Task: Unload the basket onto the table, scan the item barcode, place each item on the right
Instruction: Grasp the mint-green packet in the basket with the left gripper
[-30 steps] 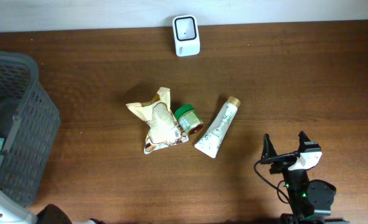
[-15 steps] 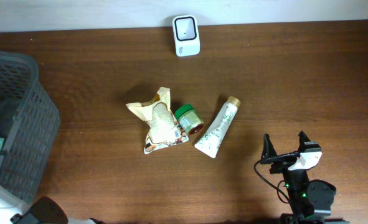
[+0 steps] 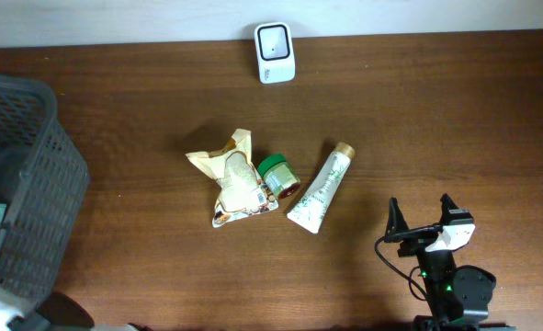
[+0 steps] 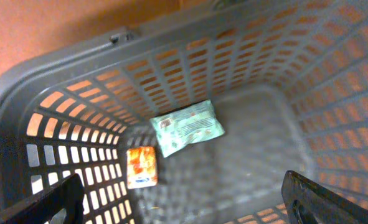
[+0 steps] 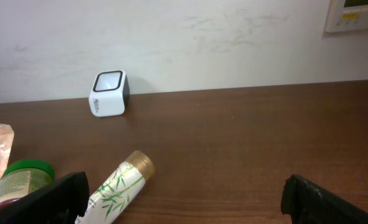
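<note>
A white barcode scanner [image 3: 275,52] stands at the table's far edge and also shows in the right wrist view [image 5: 109,93]. Mid-table lie a beige snack pouch [image 3: 235,179], a green-lidded jar [image 3: 277,175] and a white bamboo-print tube [image 3: 320,188] with a gold cap. My right gripper [image 3: 420,217] stands open near the front right, to the right of the tube [image 5: 118,186], with nothing between its fingers [image 5: 184,200]. My left gripper [image 4: 184,202] is open over the grey basket [image 4: 264,56], holding nothing.
The grey basket [image 3: 64,156] fills the table's left side. Inside it lie a teal packet [image 4: 187,127] and a small orange packet [image 4: 141,167]. A white wall rises behind the scanner.
The left arm's dark body at the bottom left edge has shifted slightly leftward. The right arm and the items on the table have not moved.
</note>
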